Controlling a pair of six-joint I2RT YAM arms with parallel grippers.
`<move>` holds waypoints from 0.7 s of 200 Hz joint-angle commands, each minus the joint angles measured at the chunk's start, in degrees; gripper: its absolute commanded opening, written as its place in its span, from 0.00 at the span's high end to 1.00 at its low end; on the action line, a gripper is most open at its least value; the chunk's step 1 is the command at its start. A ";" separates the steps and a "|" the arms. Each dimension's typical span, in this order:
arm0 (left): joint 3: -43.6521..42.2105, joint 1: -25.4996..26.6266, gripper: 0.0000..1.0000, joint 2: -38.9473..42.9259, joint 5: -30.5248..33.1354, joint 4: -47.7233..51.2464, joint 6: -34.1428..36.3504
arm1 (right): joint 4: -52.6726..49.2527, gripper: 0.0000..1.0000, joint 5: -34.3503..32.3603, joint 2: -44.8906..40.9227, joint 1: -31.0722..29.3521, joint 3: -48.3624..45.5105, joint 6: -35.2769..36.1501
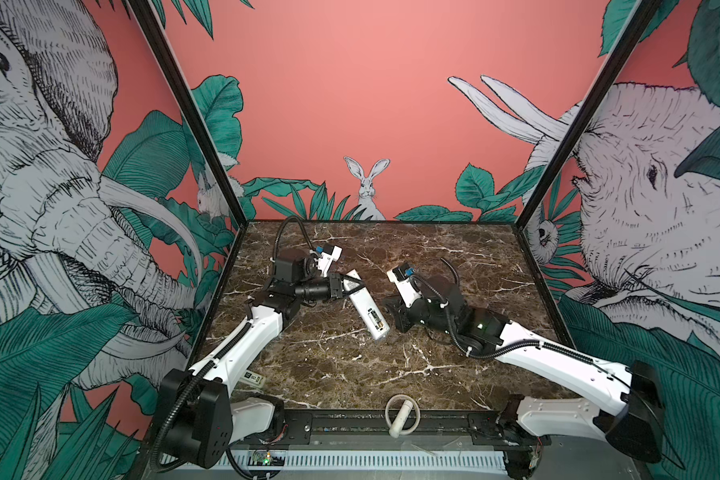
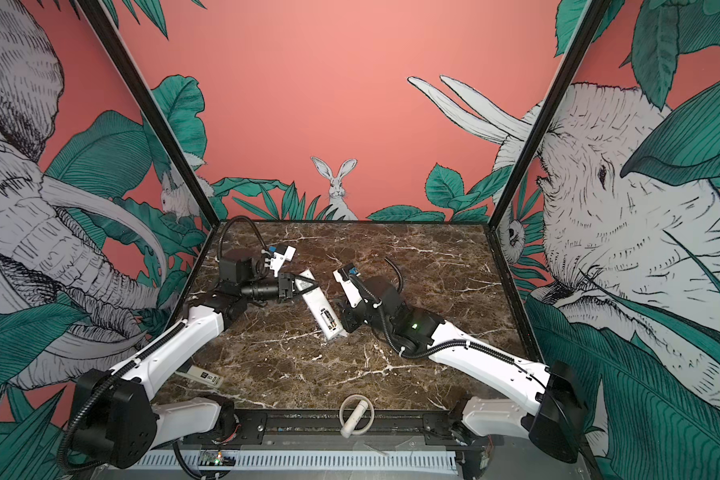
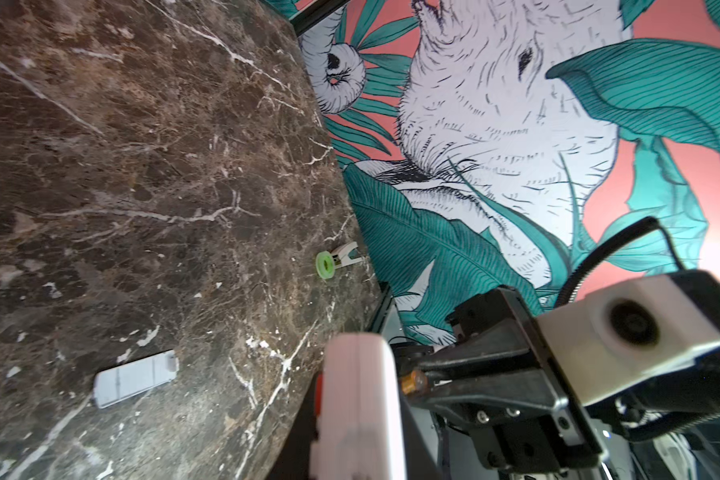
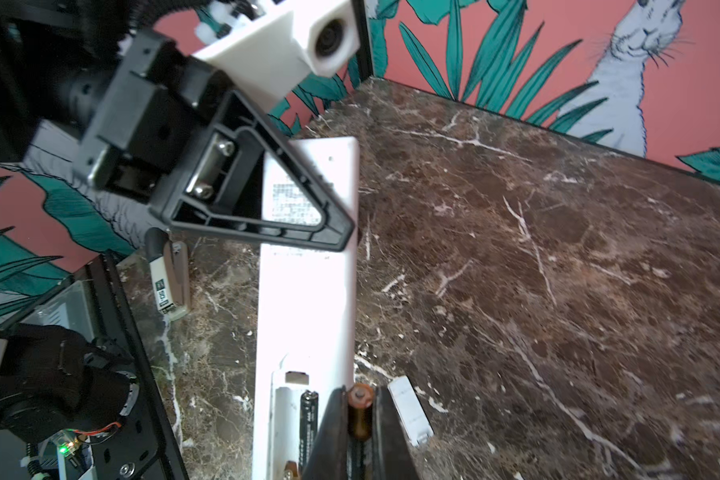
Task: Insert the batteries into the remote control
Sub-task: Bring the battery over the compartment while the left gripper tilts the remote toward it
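**A:** Where does the right gripper (image 4: 360, 399) stand?

**B:** Its jaws are pinched narrow on one battery (image 4: 360, 417), coppery end showing, right at the edge of the open bay of the remote control (image 4: 308, 299); the left gripper (image 1: 352, 286) is closed on the remote's far end; the remote stretches slantwise across the middle of the marble table (image 1: 454, 257), back side up

**A:** So how far along is it?

**B:** About halfway, I judge; a seated battery (image 4: 309, 415) lies in the bay already; the held one is not yet in its slot; the white cover (image 4: 410, 409) lies on the table just beside the remote, so closing up is left too

**A:** Anything hard to read?

**B:** The bay's near end is cut off in the right wrist view; whether the remote rests flat or is lifted a little I cannot tell; in both top views the right gripper's tips hide behind its own body; polarity marks are too small to make out; a labelled piece (image 4: 169, 286) under the left arm I cannot identify
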State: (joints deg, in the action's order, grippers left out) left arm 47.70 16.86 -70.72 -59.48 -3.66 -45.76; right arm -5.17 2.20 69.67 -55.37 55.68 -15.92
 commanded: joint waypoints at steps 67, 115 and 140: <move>-0.72 -2.98 1.00 -1.96 -11.09 -15.18 -14.45 | 10.12 0.93 3.86 -1.63 -3.87 -0.31 3.33; -1.34 -2.98 1.00 -2.50 -11.51 -18.85 -17.37 | 11.67 0.94 3.46 -0.74 -4.37 -1.02 3.71; -1.23 -3.06 1.00 -2.48 -11.70 -19.28 -17.63 | 11.30 0.94 2.47 -0.09 -4.33 -1.34 3.87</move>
State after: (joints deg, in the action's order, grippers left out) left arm 46.85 14.04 -73.52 -69.23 -19.11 -61.28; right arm 3.03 5.28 69.49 -59.27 55.33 -13.21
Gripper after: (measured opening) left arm 0.209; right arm 0.082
